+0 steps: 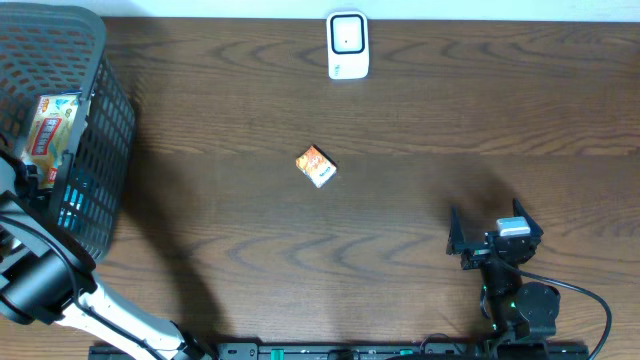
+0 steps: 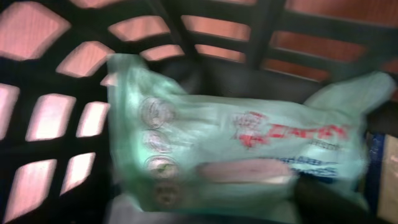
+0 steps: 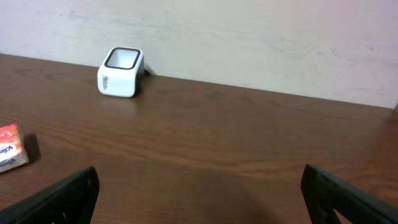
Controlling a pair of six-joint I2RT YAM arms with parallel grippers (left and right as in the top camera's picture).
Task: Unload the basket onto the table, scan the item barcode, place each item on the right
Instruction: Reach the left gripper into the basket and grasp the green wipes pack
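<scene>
A small orange-and-white box (image 1: 316, 166) lies tilted near the middle of the dark brown wooden table (image 1: 400, 110), well apart from both arms. The right end effector (image 1: 492, 228) hovers over the table's near right part. Its two black fingers are spread wide with nothing between them, and from its wrist camera the box shows only at the far left edge. The white block-shaped barcode scanner (image 1: 347, 45) stands at the far edge of the table, roughly in line with the box and well beyond it. Over on the left, the dark grey plastic mesh basket (image 1: 100, 150) holds an orange-and-yellow printed packet (image 1: 50, 130) propped against its inner wall. The left end effector (image 1: 25, 180) is down inside the basket just beside that packet. Its wrist camera, badly blurred, is filled by a pale green plastic packet with red lettering (image 2: 236, 149) lying against the basket's lattice. The left fingers are parted wide, and they do not have hold of the green packet.
</scene>
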